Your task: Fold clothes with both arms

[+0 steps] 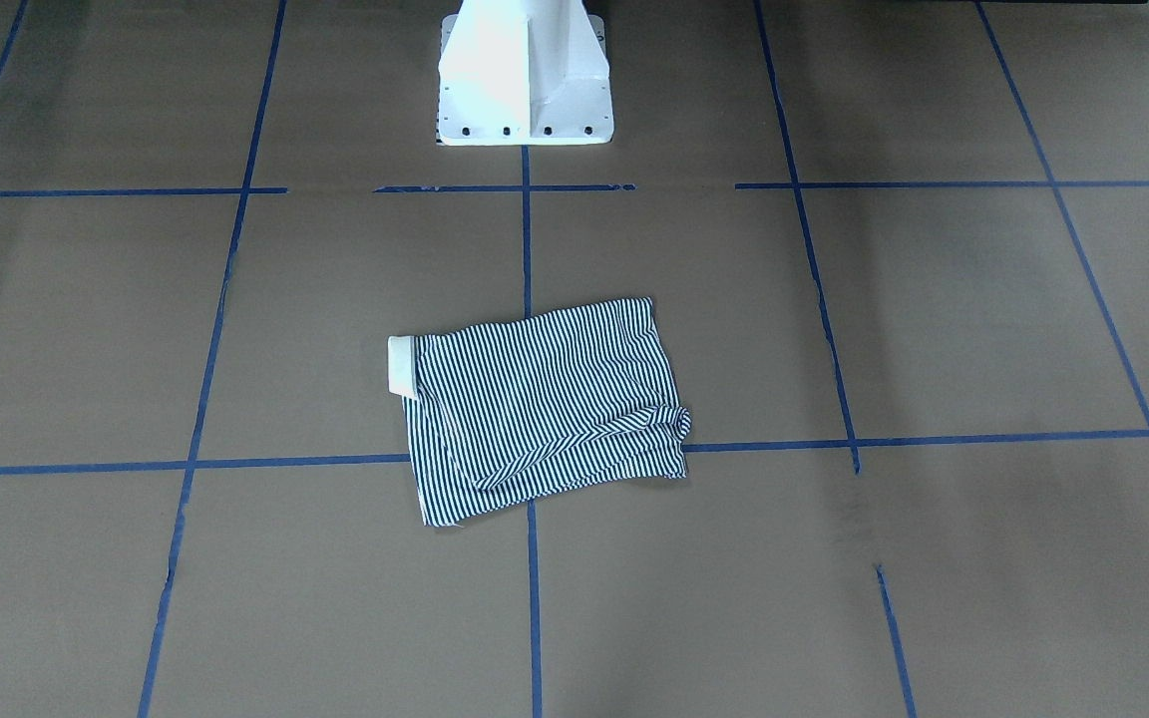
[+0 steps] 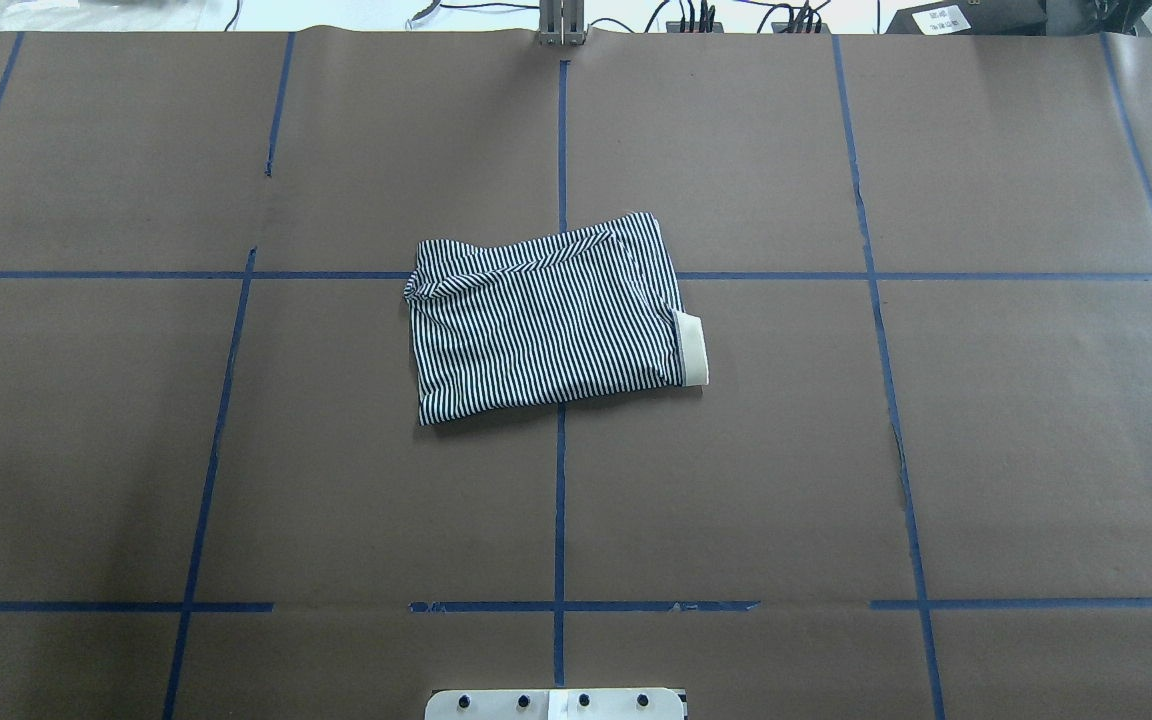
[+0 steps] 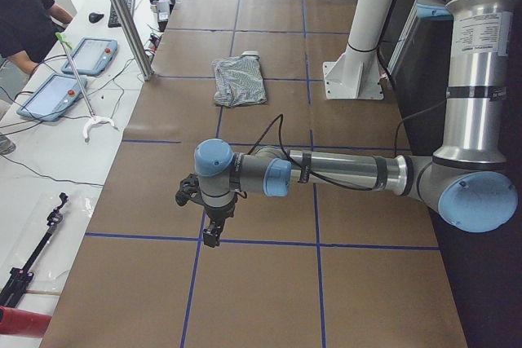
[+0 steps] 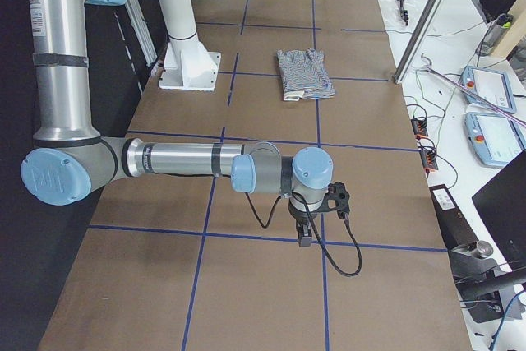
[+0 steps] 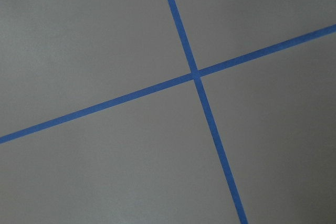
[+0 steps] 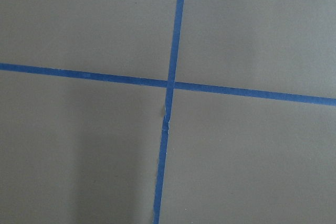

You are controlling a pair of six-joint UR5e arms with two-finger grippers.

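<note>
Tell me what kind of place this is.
Likely a robotics lab workcell: a table papered brown and gridded with blue tape, the jointed left arm, two teach pendants on the side bench.

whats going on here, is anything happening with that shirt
Nothing is holding it. The striped polo shirt lies folded into a compact rectangle in the middle of the table, cream collar poking out one side. The left claw and right claw hang over the table's opposite ends, well away from it. The fold looks finished.
</note>
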